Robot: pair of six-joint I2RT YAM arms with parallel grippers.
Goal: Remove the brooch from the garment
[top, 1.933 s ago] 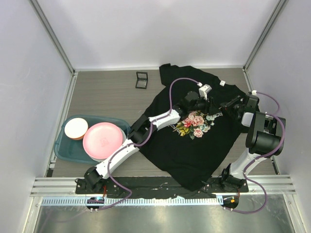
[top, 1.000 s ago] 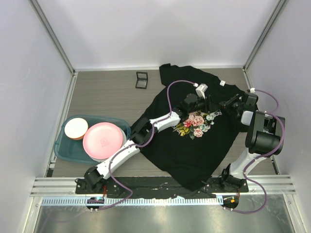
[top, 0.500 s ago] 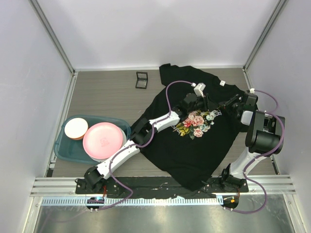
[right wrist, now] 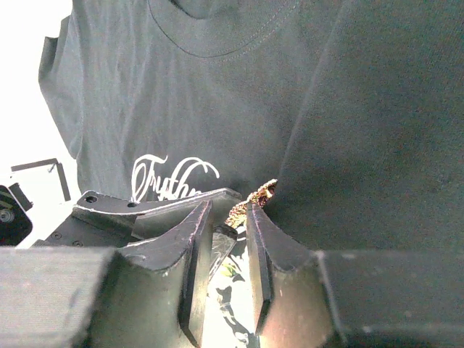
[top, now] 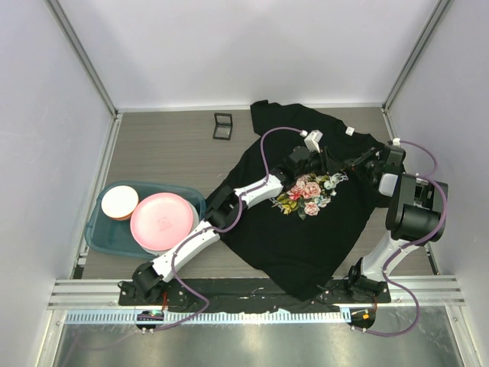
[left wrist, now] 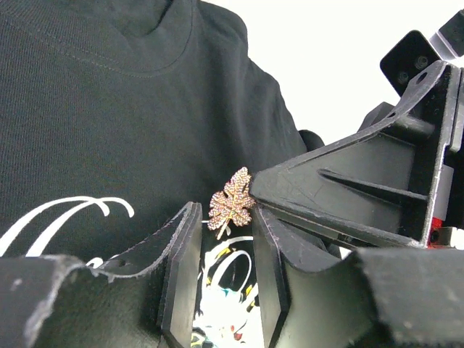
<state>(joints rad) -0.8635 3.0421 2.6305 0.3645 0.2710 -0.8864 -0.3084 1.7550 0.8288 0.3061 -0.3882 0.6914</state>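
The black T-shirt (top: pixel 306 237) with the rose print lies flat on the table. A small gold leaf-shaped brooch (left wrist: pixel 232 203) sits on its chest by the white script. My left gripper (left wrist: pixel 226 214) is open, with the brooch at the tips of its jaws, against its right finger. My right gripper (right wrist: pixel 228 210) is open too, facing the left one from the other side, with the brooch (right wrist: pixel 255 197) at the tip of its right finger. In the top view both grippers, left (top: pixel 327 166) and right (top: pixel 348 166), meet over the shirt's chest.
A teal bin (top: pixel 99 233) at the left holds a pink plate (top: pixel 160 222) and a small bowl (top: pixel 120 202). A small black square case (top: pixel 222 126) lies at the back. Enclosure walls and posts stand on three sides.
The left wrist has shifted a little toward the back. The right gripper has barely moved. The shirt has stayed put.
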